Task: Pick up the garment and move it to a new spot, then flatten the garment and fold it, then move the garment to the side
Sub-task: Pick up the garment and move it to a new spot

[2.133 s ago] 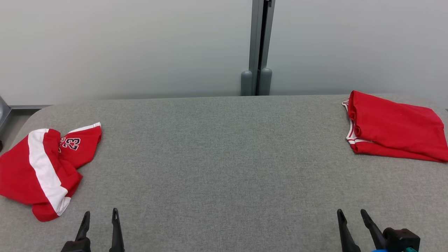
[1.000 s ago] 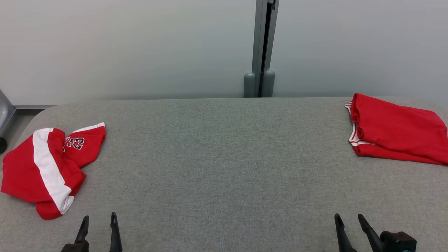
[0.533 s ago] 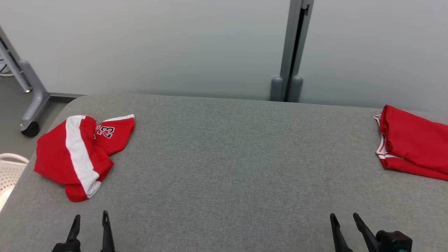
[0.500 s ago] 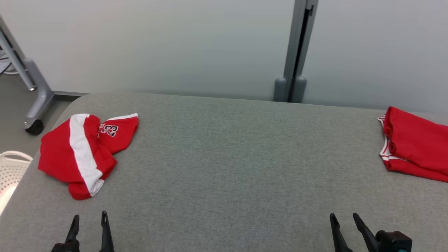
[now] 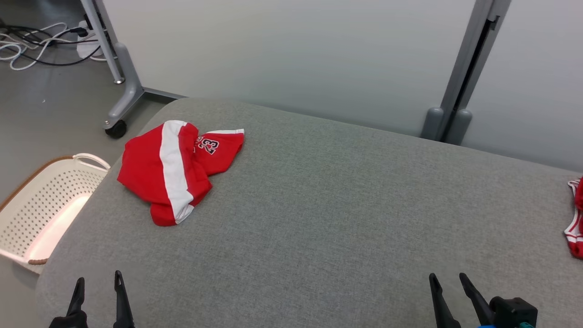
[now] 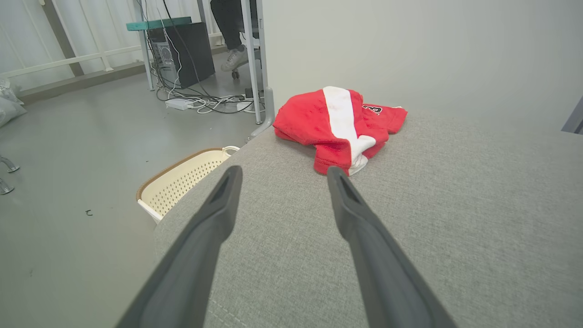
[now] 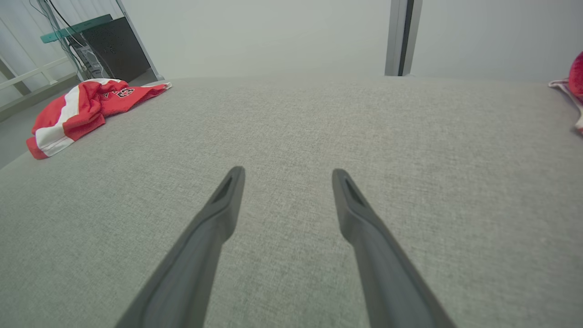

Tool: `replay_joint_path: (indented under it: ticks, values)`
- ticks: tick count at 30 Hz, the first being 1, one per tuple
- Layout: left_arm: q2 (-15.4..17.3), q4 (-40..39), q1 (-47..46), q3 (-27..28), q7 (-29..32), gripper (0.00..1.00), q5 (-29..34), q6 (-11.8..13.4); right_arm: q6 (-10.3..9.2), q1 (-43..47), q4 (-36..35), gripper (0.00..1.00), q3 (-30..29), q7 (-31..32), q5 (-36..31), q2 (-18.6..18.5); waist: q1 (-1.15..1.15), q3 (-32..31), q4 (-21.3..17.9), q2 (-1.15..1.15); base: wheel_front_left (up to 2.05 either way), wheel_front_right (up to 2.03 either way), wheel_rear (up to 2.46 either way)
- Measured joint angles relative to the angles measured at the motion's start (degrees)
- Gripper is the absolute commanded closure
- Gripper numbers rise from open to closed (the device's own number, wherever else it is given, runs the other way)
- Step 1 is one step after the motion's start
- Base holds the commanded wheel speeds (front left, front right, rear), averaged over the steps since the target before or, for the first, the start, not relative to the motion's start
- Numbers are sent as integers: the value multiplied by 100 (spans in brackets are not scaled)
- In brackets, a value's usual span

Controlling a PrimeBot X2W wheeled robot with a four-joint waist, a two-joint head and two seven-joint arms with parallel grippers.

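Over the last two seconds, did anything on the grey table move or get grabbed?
The head camera swung toward the robot's left: the crumpled red-and-white number 23 jersey now sits nearer mid-picture, the folded red garment slid to the right edge, and a cream perforated basket on the floor came into view. Neither garment moved on the grey fabric table. The left gripper and right gripper stayed open and empty.

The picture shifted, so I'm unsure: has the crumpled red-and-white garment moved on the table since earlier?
No. The garment lies as before by the far left corner of the table; the head camera turned left.
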Motion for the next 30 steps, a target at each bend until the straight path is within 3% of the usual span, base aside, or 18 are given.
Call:
replay_joint_path:
  ticks: [8, 16, 24, 30]
  values:
    - [-13, -179, 1, 43, 0, 0, 29, 49, 0, -16, -73, 0, -79, 0, -8, 1, 0, 99, 423, 0, 0, 0, 0]
    - [-44, -225, 41, 54, 0, 0, 58, 60, 0, -38, -85, 0, -86, 0, -25, 1, 0, 155, 541, 0, 0, 0, 0]
    - [-42, -185, -118, 189, 0, 0, -43, 52, 0, -110, -136, 0, -83, 0, -120, 4, 0, 276, 348, 0, 0, 0, 0]
    - [90, -101, -1088, 254, -1, 0, -76, -8, 0, -369, -334, 0, -308, 0, -441, -8, 0, 752, -94, 0, 0, 0, 0]
